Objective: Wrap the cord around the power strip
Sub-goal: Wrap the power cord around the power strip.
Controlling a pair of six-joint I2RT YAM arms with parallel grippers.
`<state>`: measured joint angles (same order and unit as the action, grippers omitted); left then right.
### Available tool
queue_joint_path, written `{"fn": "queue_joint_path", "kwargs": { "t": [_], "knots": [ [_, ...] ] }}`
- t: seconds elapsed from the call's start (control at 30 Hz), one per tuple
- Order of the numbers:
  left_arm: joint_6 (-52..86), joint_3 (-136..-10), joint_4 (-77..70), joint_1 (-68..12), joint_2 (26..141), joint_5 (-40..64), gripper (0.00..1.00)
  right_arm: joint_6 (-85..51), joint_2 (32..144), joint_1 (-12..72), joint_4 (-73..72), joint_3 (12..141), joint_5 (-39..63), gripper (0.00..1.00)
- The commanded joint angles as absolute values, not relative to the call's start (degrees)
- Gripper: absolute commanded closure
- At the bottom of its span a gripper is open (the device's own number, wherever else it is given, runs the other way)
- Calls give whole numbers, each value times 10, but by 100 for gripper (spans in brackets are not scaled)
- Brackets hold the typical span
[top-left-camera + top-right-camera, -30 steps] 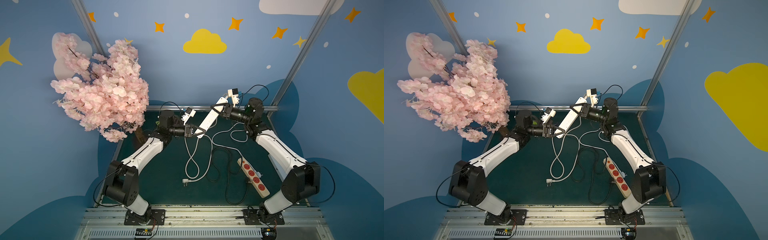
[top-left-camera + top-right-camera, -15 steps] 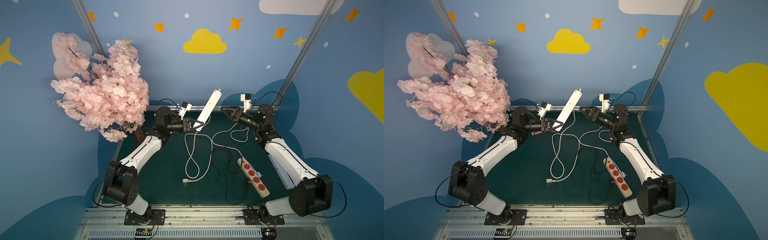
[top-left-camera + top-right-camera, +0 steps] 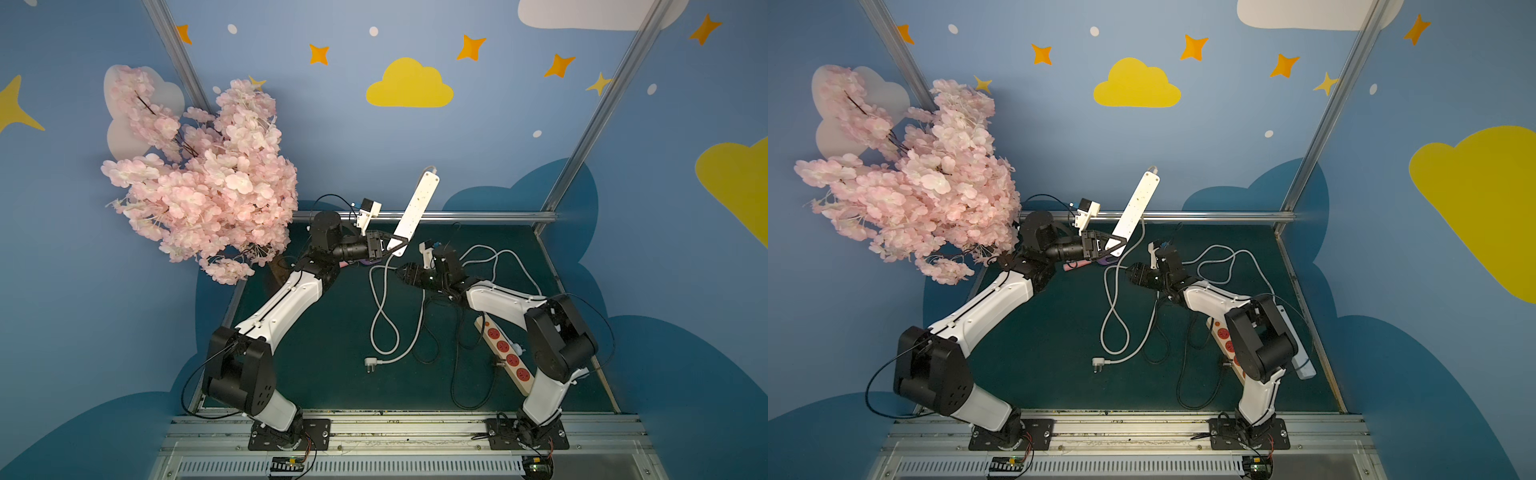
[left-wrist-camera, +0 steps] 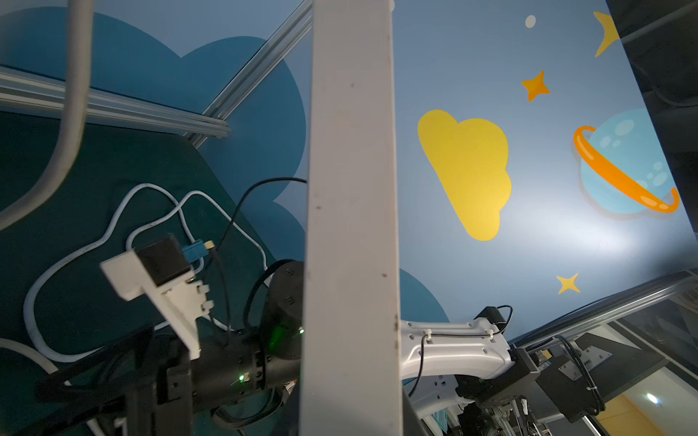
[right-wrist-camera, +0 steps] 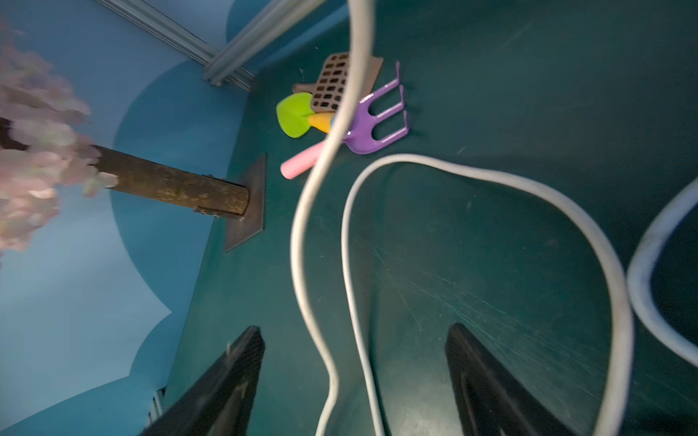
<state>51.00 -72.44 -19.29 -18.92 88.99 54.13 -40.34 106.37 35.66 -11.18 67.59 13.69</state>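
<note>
**Strip held aloft, cord not yet wound**

The left gripper (image 3: 395, 247) is clamped shut on the lower end of the white power strip (image 3: 417, 203). In both top views the strip stands tilted in the air just above the frame's centre, its far end pointing to the upper right. Its cord (image 3: 382, 316) drops to loose loops on the green table (image 3: 324, 353) and ends at the plug (image 3: 370, 363), lower centre. Just right of centre, the right gripper (image 3: 401, 275) has its jaws wide apart and holds nothing. No turn lies round the strip, so the winding looks barely begun. Next, I judge, the right gripper must close on the cord near the strip and carry it round the body.
</note>
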Motion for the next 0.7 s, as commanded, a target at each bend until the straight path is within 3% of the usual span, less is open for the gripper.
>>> {"fn": "queue_joint_path", "kwargs": {
  "t": [0.0,0.3,0.4,0.47,0.57,0.67],
  "knots": [
    [496,-748,-229,-190,863,536,97,-423,1098,371,-145,729,103,23],
    [493,-745,-223,-189,856,534,98,-441,1175,395,-167,790,103,29],
    [497,-744,-230,-188,855,534,98,-433,1202,396,-115,830,90,36],
    [505,-744,-241,-189,857,534,97,-420,1229,397,-104,858,76,47],
    [493,-748,-230,-184,854,530,98,-388,1248,395,-79,890,71,77],
    [461,-751,-195,-158,848,526,97,-313,1209,398,-57,866,73,94]
  ]
}}
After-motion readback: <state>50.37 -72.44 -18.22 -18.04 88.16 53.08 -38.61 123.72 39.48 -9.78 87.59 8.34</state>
